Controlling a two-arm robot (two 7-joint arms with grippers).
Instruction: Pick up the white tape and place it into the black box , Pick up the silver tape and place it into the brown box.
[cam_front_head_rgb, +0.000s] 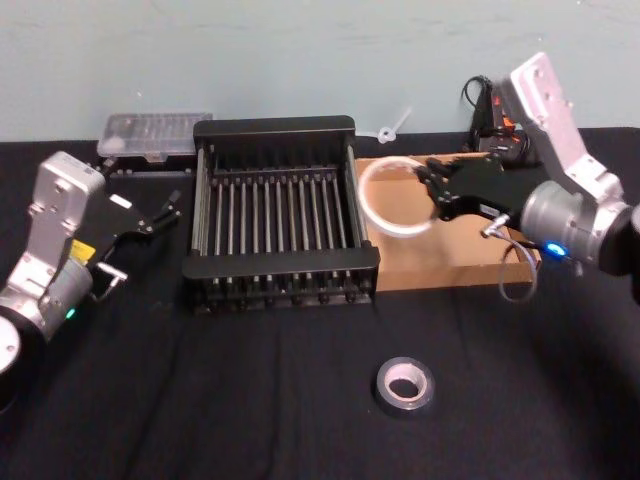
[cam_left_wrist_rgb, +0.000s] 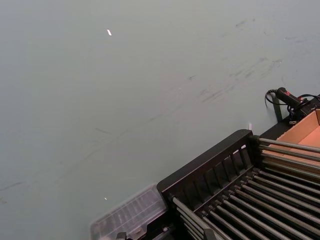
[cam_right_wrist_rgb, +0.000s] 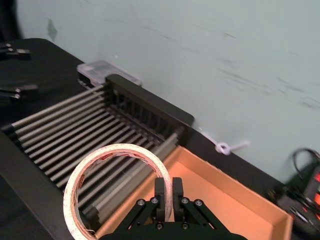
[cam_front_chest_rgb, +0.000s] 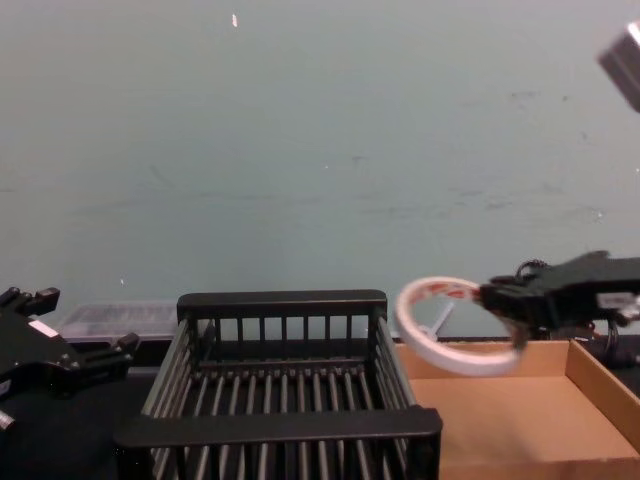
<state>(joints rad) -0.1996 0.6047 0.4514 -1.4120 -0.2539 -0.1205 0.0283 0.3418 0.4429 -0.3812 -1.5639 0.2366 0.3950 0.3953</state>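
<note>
The white tape (cam_front_head_rgb: 364, 200) hangs in the air, with my right gripper (cam_front_head_rgb: 428, 190) shut on its rim. It hovers over the left end of the brown box (cam_front_head_rgb: 460, 255), right beside the black box (cam_front_head_rgb: 275, 265). The right wrist view has the white tape (cam_right_wrist_rgb: 117, 149) tilted in the fingers (cam_right_wrist_rgb: 176, 189), above the seam between black box (cam_right_wrist_rgb: 60, 125) and brown box (cam_right_wrist_rgb: 235, 200). From the chest, the tape (cam_front_chest_rgb: 450, 358) floats above the brown box. The silver tape (cam_front_head_rgb: 383, 385) lies flat on the black table in front. My left gripper (cam_front_head_rgb: 162, 212) rests open left of the black box.
A clear plastic case (cam_front_head_rgb: 155, 135) sits beside the black box at the back left. A white zip tie (cam_front_head_rgb: 395, 128) and a black device with cables (cam_front_head_rgb: 490, 120) lie along the back edge. A pale wall closes the table's far side.
</note>
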